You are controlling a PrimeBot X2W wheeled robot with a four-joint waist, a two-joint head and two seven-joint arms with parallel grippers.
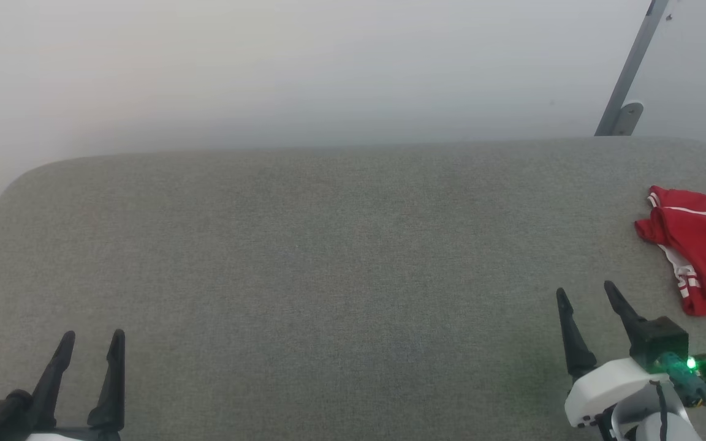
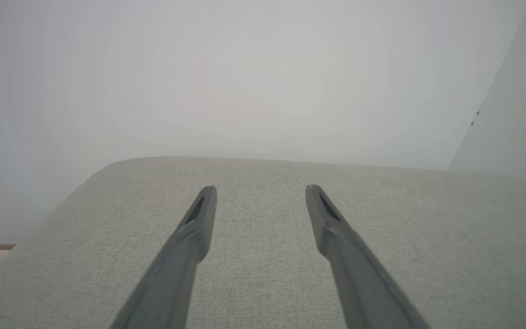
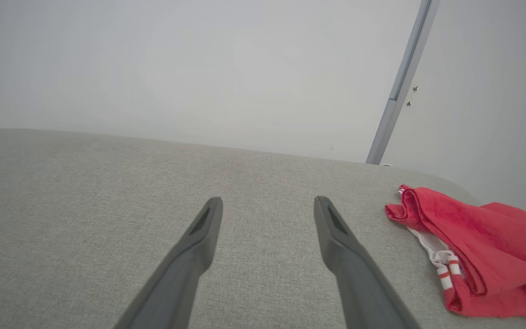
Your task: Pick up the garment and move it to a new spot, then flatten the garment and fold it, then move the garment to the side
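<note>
loosely folded red garment [image 1: 699,245] at the far right of the grey fabric-covered surface [image 1: 328,245], not held by either arm

the garment, a red jersey with white-and-red striped trim, lies folded in loose layers by the surface's right edge, partly cut off by the head view's border; no lettering can be read. the right gripper [image 1: 584,287] is near it, just to its left and not touching, its two dark fingers spread wide with nothing between them. the left gripper [image 1: 94,333] sits at the lower left, well apart from the garment, fingers likewise spread wide and empty. a grey metal strut [image 1: 632,67] slants up the pale wall behind.
</note>
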